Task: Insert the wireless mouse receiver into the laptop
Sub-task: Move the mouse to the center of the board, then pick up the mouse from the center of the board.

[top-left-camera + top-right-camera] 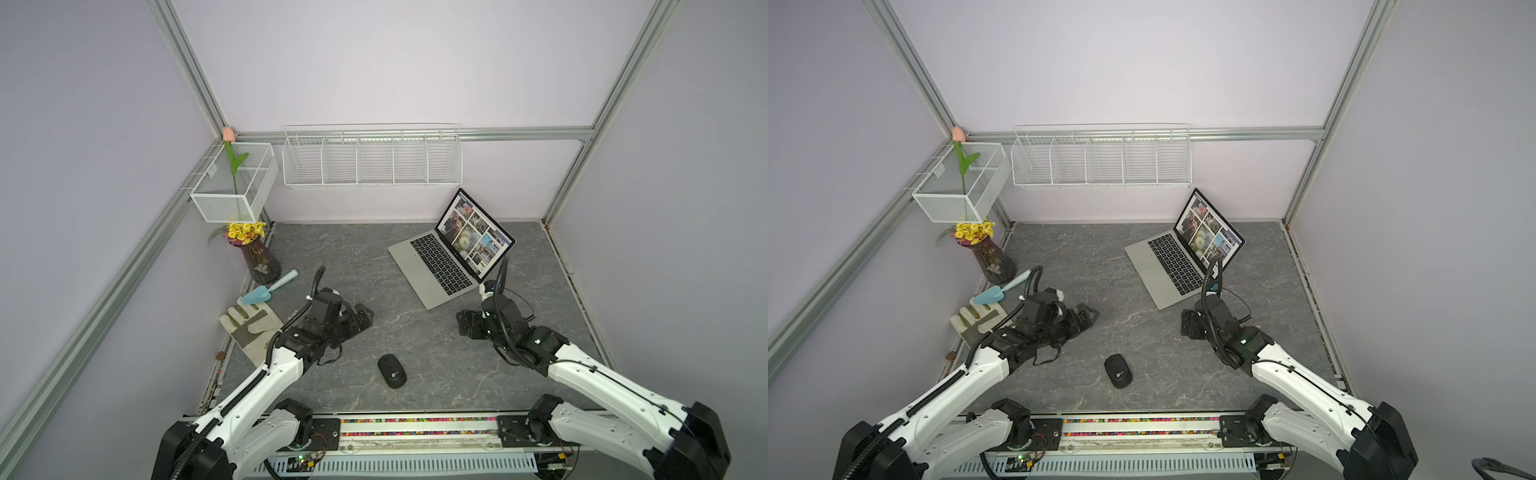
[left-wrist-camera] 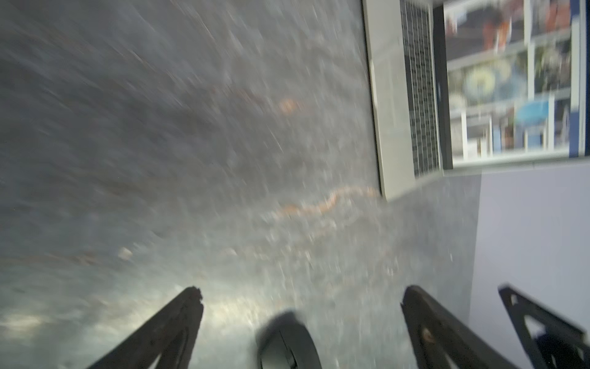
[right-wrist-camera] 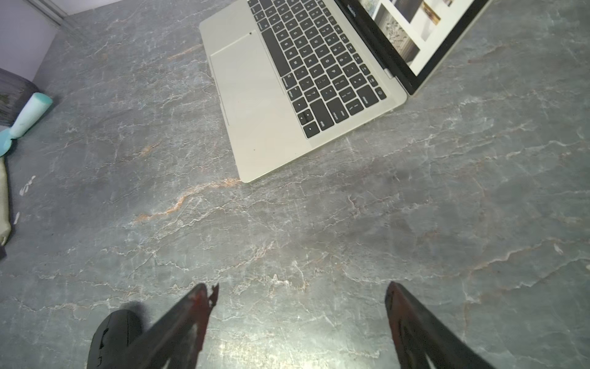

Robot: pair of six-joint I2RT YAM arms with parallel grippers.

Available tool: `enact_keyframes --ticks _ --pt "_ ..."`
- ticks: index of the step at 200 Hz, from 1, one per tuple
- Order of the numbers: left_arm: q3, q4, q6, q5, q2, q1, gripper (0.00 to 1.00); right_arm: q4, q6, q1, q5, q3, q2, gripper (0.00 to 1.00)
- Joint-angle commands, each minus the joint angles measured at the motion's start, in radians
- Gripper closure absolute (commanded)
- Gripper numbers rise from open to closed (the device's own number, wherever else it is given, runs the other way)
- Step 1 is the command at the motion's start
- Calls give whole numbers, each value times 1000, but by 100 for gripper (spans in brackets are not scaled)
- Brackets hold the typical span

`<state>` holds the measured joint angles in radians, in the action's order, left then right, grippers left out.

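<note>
Found left gripper (image 1: 363, 318) and right gripper (image 1: 462, 324) spread wide and empty in a top view, low over the table (image 1: 332, 257). Could not locate the wireless mouse receiver in any view; judged it possibly stowed in the mouse (image 1: 392, 371), at 5 o'clock from the left gripper, the nearer arm. Placed the laptop (image 1: 432, 270) at 11 o'clock from the right gripper: long axis 11-to-5, screen toward 2, near short edge facing 5. In left wrist view, blurred, made out a dark shape, likely the mouse (image 2: 287, 338), between spread fingers (image 2: 188, 306). In right wrist view, noted laptop (image 3: 255, 96) ahead, mouse (image 3: 111, 335) outside the jaws
</note>
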<state>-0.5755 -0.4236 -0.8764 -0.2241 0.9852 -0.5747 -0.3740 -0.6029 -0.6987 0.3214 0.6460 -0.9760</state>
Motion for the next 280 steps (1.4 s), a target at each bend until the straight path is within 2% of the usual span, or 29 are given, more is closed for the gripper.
enact_keyframes --ticks 1,20,36,50,61,88,121,161,182,198,219,228,247,262,269,280 --pt "70 -120 -39 -207 -13 -92 1 -27 1 -6 44 -12 35 11" --pt "135 -53 -84 -324 -22 -136 0 -22 30 -5 80 -20 53 11" --pt "130 -33 -84 -316 -29 -161 0 1 40 -5 95 -38 60 11" --pt "139 66 -108 -337 -3 -163 1 20 42 -5 93 -51 63 11" --pt "149 155 -122 -373 47 -165 0 23 42 -6 88 -53 62 11" --pt "104 230 -99 -420 194 -191 0 31 66 -8 86 -60 69 11" --pt "-12 220 -14 -381 325 -238 0 40 126 -9 76 -71 98 11" --pt "-101 467 -19 -434 565 -246 1 116 236 -21 -26 -109 109 11" --pt "-152 425 45 -420 580 -247 0 147 374 -28 -171 -117 95 11" --pt "-156 369 92 -362 526 -248 0 146 504 -44 -281 -93 43 12" --pt "-121 343 124 -270 414 -246 0 112 506 -99 -232 -22 -77 12" --pt "-112 300 129 -180 355 -243 0 127 483 -143 -197 -8 -119 12" --pt "-159 71 103 164 247 -240 0 215 409 -241 -121 -8 -201 12" --pt "-215 -139 -17 462 198 -236 0 284 357 -299 -91 -1 -271 11" --pt "-222 -186 -38 540 176 -230 0 303 329 -327 -61 11 -310 12" --pt "-214 -198 -28 594 139 -214 0 281 278 -367 12 50 -378 11"
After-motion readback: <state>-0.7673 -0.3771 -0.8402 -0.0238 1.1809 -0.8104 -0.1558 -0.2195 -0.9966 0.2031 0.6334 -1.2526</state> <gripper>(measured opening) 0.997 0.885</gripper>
